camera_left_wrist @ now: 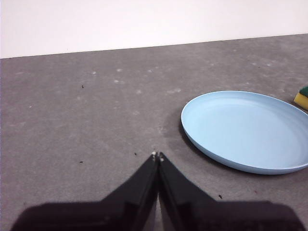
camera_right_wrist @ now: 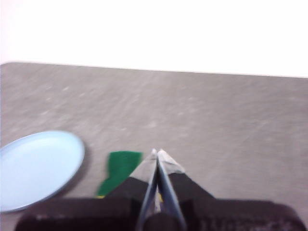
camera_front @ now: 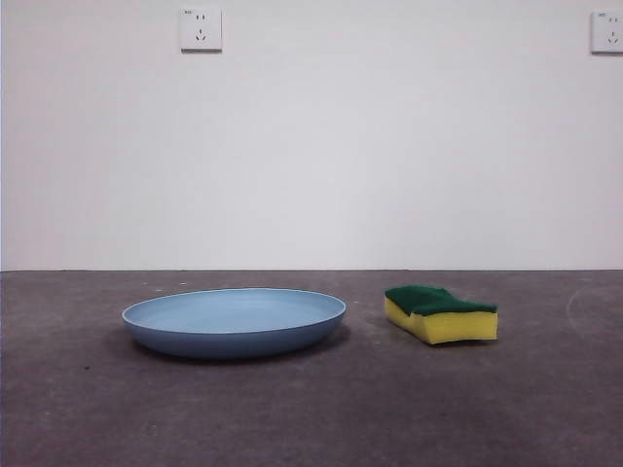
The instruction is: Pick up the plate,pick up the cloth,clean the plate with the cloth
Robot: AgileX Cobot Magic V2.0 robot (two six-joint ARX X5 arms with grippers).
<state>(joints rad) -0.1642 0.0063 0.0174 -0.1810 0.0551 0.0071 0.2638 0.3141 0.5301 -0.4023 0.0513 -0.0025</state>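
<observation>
Grey, felt-like matting covers the table [camera_front: 292, 409], its nap flecked with pale scuffs and a few dark crumbs, and it runs back to a plain white wall [camera_front: 311, 146] that carries two white power sockets, one [camera_front: 201, 29] high above the plate and another [camera_front: 607, 31] at the far upper corner. The plate [camera_front: 234, 322], light blue and shallow with a low rim, sits flat on the matting and casts a soft shadow beneath its edge. Near the plate, apart from it with a strip of bare mat between them, lies the sponge [camera_front: 441, 313], yellow foam with its dark green scouring face turned up (its edge is wavy). The left gripper [camera_left_wrist: 157, 155] hangs over bare mat beside the plate, on the side away from the sponge, jaws pressed together and holding nothing. The right gripper [camera_right_wrist: 157, 152] hovers high up, well back on the near side of the sponge, its jaws likewise closed and empty; that view is blurred.
</observation>
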